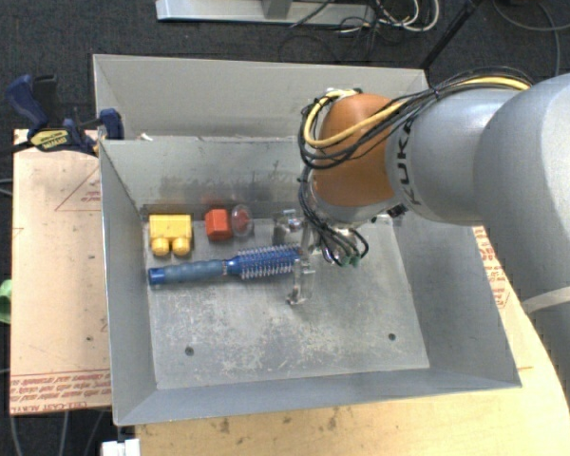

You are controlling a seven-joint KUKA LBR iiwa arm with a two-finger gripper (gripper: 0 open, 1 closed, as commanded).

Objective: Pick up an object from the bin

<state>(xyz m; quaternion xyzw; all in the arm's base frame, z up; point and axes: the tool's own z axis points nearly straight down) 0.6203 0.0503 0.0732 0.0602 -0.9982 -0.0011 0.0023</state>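
arm (pixel 475 160): reached in from the right, its thick grey link crossing the right wall of the bin (pixel 285 345), wrist bent down over the middle of the floor.
wrist: wore a smooth, rounded orange cover (pixel 351 160), with yellow and black cables (pixel 321 126) looped over it.
gripper (pixel 299 288): pointed down, its thin metal tip low at the floor, just beside the bristle end of the brush (pixel 223 268).
claw state: open or closed could not be told, nor whether it touched the brush.
brush: blue plastic, lying flat toward the back of the floor, straight handle to the left, ribbed bristle head to the right.
yellow block (pixel 169 234): squarish, two round knobs on its near side, just behind the handle.
red block (pixel 218 222): small and boxy, right of the yellow block.
round piece (pixel 240 220): small, reddish, just beside the red block.
bin: grey metal, sloped walls, scuffed floor.
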